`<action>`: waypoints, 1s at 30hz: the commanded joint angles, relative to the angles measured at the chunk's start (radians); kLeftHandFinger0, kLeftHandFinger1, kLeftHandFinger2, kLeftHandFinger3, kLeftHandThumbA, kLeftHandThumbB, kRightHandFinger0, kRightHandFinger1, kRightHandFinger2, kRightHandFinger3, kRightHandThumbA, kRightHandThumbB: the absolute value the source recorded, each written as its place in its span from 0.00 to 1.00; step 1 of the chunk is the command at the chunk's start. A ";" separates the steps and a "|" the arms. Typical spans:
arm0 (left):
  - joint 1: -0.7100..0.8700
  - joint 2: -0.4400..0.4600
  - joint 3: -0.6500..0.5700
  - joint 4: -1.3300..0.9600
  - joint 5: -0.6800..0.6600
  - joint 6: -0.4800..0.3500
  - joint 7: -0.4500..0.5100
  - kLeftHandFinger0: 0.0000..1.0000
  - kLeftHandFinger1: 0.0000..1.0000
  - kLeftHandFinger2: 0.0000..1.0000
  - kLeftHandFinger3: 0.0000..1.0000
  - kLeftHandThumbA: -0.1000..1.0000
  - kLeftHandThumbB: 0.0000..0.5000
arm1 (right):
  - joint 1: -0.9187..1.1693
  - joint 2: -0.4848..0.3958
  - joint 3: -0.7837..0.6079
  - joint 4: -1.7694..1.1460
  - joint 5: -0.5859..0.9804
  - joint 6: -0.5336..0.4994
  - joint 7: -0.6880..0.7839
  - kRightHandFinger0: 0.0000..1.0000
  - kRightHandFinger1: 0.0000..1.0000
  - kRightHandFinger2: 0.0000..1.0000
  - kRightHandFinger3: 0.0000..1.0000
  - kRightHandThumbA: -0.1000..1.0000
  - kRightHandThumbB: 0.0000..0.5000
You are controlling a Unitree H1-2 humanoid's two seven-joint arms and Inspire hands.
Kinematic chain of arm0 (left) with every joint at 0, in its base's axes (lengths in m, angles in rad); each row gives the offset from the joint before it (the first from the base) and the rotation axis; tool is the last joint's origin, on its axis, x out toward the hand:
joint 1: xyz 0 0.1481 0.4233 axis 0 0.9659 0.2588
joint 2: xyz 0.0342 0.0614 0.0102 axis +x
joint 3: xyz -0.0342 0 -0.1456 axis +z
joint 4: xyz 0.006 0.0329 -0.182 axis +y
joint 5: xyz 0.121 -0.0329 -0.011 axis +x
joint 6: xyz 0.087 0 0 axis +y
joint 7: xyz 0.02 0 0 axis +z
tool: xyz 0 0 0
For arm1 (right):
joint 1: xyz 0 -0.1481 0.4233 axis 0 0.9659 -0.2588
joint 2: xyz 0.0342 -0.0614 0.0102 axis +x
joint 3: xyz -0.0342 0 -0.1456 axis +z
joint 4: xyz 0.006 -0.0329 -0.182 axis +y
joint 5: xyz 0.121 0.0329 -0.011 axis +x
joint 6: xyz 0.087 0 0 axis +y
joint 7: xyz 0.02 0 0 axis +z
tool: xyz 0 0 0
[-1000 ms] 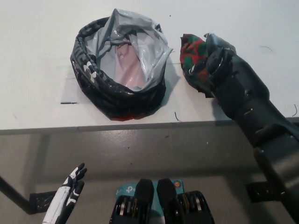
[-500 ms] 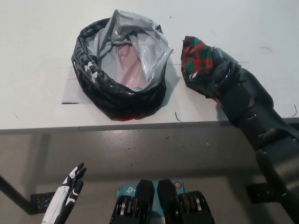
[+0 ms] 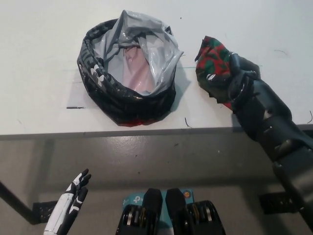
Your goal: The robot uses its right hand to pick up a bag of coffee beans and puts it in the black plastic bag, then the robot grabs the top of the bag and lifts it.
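A black plastic bag (image 3: 100, 83) with a rolled-down rim and grey lining stands open on the white table (image 3: 39, 58). To its right lies the coffee bean bag (image 3: 213, 58), red and green patterned. My black right hand (image 3: 234, 78) is wrapped around its right side, fingers closed on it, and the bag still rests on the table. My white left hand (image 3: 68, 205) rests low at the lower left, below the table edge, fingers apart and empty.
The table's front edge (image 3: 146, 132) runs across the middle of the view, with grey floor below it. A short dark mark (image 3: 74, 107) lies on the table left of the black bag.
My right hand has shifted from covering the coffee bag to gripping it from the right. The bag has shifted and shows more of its pattern. The left hand has stayed put.
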 commanded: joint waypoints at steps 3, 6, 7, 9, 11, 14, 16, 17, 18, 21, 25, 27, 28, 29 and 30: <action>-0.014 0.017 0.011 -0.015 -0.016 -0.037 -0.006 1.00 1.00 1.00 1.00 1.00 0.71 | 0.063 -0.023 -0.106 0.033 0.118 -0.072 -0.101 0.38 0.46 0.54 0.99 0.02 0.40; -0.018 0.017 0.011 -0.014 -0.015 -0.039 -0.005 1.00 1.00 1.00 1.00 1.00 0.70 | 0.062 -0.025 -0.210 0.028 0.206 -0.107 -0.106 0.35 0.41 0.48 0.74 0.00 0.38; -0.019 0.017 0.011 -0.013 -0.015 -0.039 -0.005 1.00 1.00 1.00 1.00 1.00 0.70 | 0.061 -0.025 -0.228 0.029 0.219 -0.111 -0.105 0.34 0.40 0.48 0.72 0.00 0.38; -0.022 0.017 0.013 -0.009 -0.019 -0.040 -0.006 1.00 1.00 1.00 1.00 1.00 0.71 | 0.057 -0.028 -0.282 0.033 0.258 -0.121 -0.090 0.04 0.10 0.24 0.72 0.00 0.40; -0.025 0.017 0.015 -0.006 -0.020 -0.041 -0.004 1.00 1.00 1.00 1.00 1.00 0.71 | 0.059 -0.028 -0.332 0.032 0.289 -0.144 -0.091 0.00 0.09 0.29 0.65 0.00 0.44; -0.027 0.018 0.015 -0.003 -0.019 -0.041 -0.005 1.00 1.00 1.00 1.00 1.00 0.71 | 0.064 -0.029 -0.397 0.033 0.335 -0.168 -0.081 0.00 0.17 0.44 0.87 0.00 0.44; -0.025 0.018 0.014 -0.005 -0.017 -0.039 -0.005 1.00 1.00 1.00 1.00 1.00 0.71 | 0.067 -0.027 -0.444 0.034 0.375 -0.185 -0.071 0.00 0.12 0.45 0.75 0.00 0.43; -0.024 0.018 0.014 -0.004 -0.017 -0.040 -0.004 1.00 1.00 1.00 1.00 1.00 0.71 | 0.070 -0.025 -0.502 0.031 0.428 -0.202 -0.054 0.00 0.09 0.45 0.65 0.00 0.39; -0.024 0.018 0.015 -0.004 -0.018 -0.042 -0.004 1.00 1.00 1.00 1.00 1.00 0.69 | 0.072 -0.023 -0.558 0.030 0.480 -0.210 -0.042 0.00 0.11 0.57 0.59 0.00 0.36; -0.020 0.017 0.017 -0.004 -0.027 -0.043 -0.007 1.00 1.00 1.00 1.00 1.00 0.68 | 0.070 -0.012 -0.765 0.033 0.662 -0.214 -0.016 0.00 0.24 0.81 0.75 0.00 0.41; -0.017 0.016 0.016 -0.011 -0.028 -0.030 -0.009 1.00 1.00 1.00 1.00 1.00 0.68 | 0.066 -0.007 -0.984 0.040 0.845 -0.172 0.081 0.00 0.18 0.73 1.00 0.00 0.27; -0.014 0.013 0.016 -0.010 -0.032 -0.028 -0.009 1.00 1.00 1.00 1.00 1.00 0.66 | 0.067 -0.006 -1.045 0.043 0.883 -0.142 0.126 0.00 0.16 0.71 1.00 0.00 0.25; -0.012 0.012 0.017 -0.009 -0.034 -0.029 -0.008 1.00 1.00 1.00 1.00 1.00 0.64 | 0.068 0.002 -1.094 0.040 0.921 -0.135 0.147 0.00 0.13 0.67 1.00 0.00 0.28; -0.012 0.011 0.017 -0.008 -0.035 -0.031 -0.008 1.00 1.00 1.00 1.00 1.00 0.64 | 0.067 0.006 -1.114 0.039 0.935 -0.134 0.151 0.00 0.13 0.67 1.00 0.00 0.27; -0.012 0.011 0.018 -0.004 -0.037 -0.036 -0.008 1.00 1.00 1.00 1.00 1.00 0.64 | 0.067 0.012 -1.137 0.036 0.945 -0.133 0.158 0.00 0.11 0.65 1.00 0.00 0.27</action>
